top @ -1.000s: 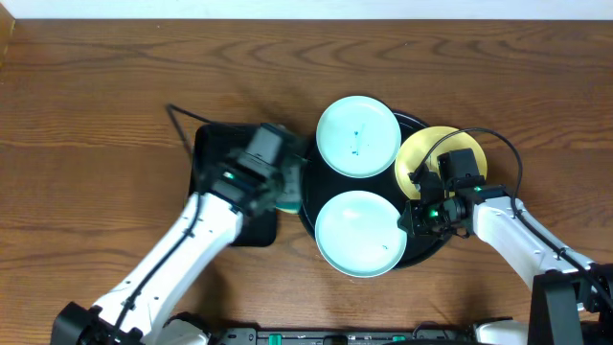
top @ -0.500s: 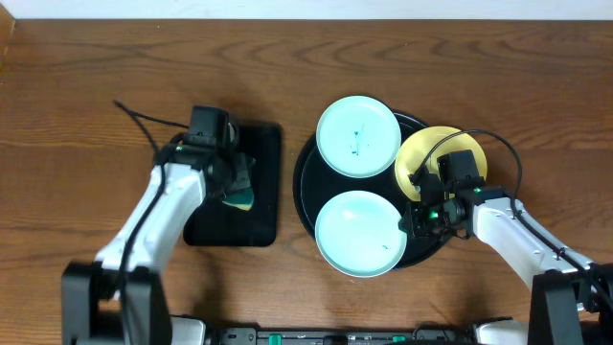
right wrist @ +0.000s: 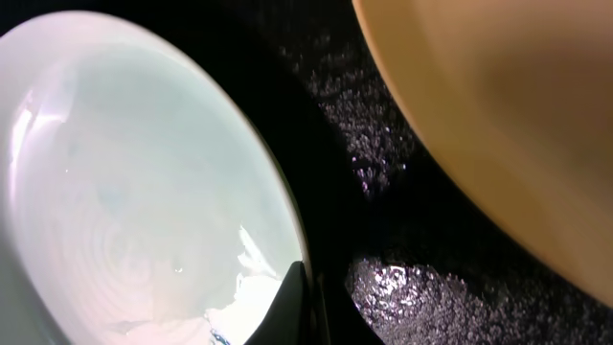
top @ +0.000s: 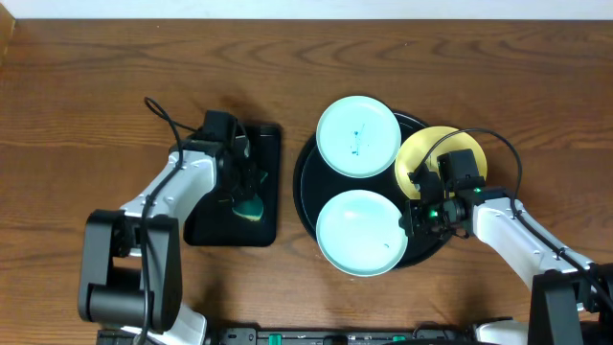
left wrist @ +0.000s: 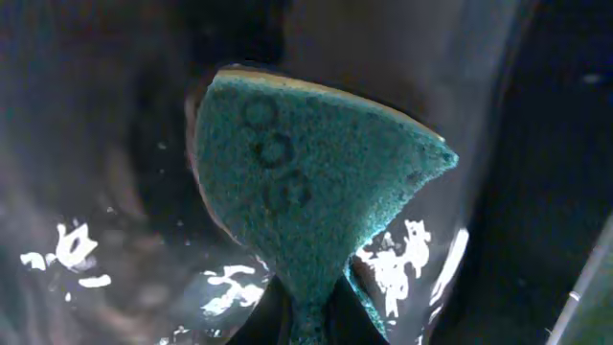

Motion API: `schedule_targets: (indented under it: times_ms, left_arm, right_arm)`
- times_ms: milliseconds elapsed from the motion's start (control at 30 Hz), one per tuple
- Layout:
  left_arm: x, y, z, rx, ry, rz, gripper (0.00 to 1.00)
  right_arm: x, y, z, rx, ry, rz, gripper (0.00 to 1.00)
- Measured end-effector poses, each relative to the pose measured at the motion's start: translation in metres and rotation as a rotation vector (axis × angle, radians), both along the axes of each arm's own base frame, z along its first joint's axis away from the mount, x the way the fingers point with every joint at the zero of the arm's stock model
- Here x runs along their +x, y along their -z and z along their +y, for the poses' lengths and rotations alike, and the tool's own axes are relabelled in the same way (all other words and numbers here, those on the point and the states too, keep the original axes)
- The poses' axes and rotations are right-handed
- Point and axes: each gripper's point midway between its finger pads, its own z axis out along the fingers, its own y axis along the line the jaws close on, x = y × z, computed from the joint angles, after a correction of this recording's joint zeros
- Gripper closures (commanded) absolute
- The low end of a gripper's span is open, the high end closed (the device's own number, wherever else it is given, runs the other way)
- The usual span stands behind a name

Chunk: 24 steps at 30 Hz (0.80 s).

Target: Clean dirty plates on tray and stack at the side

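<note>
The round black tray (top: 305,182) holds two mint-blue plates: a far one (top: 357,135) with dark smears in its centre and a near one (top: 357,233) that looks clean. A pale yellow plate (top: 419,150) rests on the tray's right rim. My right gripper (top: 410,219) is shut on the near plate's right rim; the right wrist view shows that plate (right wrist: 134,192), the yellow plate (right wrist: 498,125) and the tray floor (right wrist: 383,172). My left gripper (top: 245,192) is shut on a green sponge (left wrist: 306,182) over the rectangular black tray (top: 263,153).
The rectangular black tray lies left of the round tray on the brown wooden table (top: 96,96). A black cable (top: 163,115) loops behind my left arm. A pale wall edge runs along the table's far side.
My left arm swung from beside the round tray leftward to the rectangular tray, carrying the sponge, and now sits lower over it. The right arm and the plates have not moved.
</note>
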Motion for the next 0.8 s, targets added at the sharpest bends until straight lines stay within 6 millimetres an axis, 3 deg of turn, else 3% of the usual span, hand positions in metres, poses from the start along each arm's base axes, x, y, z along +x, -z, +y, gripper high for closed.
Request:
schedule_targets:
  times_ms: [33, 133, 267, 400, 567, 667, 800]
  left_arm:
    - [0.001, -0.004, 0.000, -0.002, 0.000, -0.012, 0.65]
    - [0.006, -0.026, -0.001, -0.011, 0.006, -0.083, 0.51]
    - [0.005, -0.055, -0.001, -0.020, 0.010, -0.153, 0.49]
    - [-0.004, -0.055, 0.000, -0.015, 0.011, -0.123, 0.49]
    - [-0.004, -0.054, 0.000, -0.015, 0.011, -0.120, 0.49]
    - [-0.004, -0.054, 0.000, -0.015, 0.011, -0.119, 0.48]
    - [-0.004, -0.054, 0.000, -0.015, 0.011, -0.120, 0.48]
  right_arm:
    - [0.001, 0.000, 0.000, 0.001, 0.000, -0.006, 0.99]
    - [0.006, -0.001, 0.001, 0.004, 0.000, -0.025, 0.99]
    - [0.007, -0.002, 0.001, 0.005, 0.000, -0.032, 0.99]
    - [0.011, -0.009, 0.000, -0.001, 0.003, -0.064, 0.99]
    - [0.033, -0.048, -0.019, -0.102, 0.048, -0.260, 0.99]
    - [0.045, -0.071, -0.043, -0.228, 0.109, -0.384, 0.99]
    - [0.051, -0.087, -0.054, -0.390, 0.095, -0.493, 0.99]
